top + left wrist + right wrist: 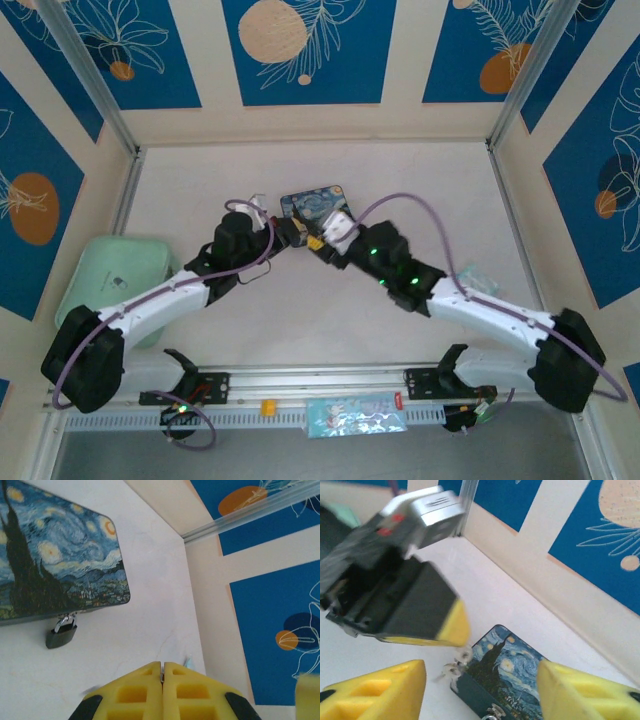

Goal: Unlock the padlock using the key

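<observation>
The padlock (61,636) is hanging from the latch on the edge of the painted box (55,555), which is lying flat on the worktop (150,610). In the left wrist view the padlock is sitting up and to the left of the left jaws, near them but not touching. Its long axis is running straight out from the box edge, with the shackle at the box and the dark body pointing outward. The keyhole is not showing, so the key will probably have to come in from that outer end.

The left jaws are clenched, their yellow fingers (132,695) pressing together. A thin sliver in the seam is looking like the key (161,678), and in the right wrist view small silvery rings (464,655) are dangling under that fingertip. The right jaws are standing wide apart above the box, grasping nothing, so the left arm is looking better placed.
</observation>
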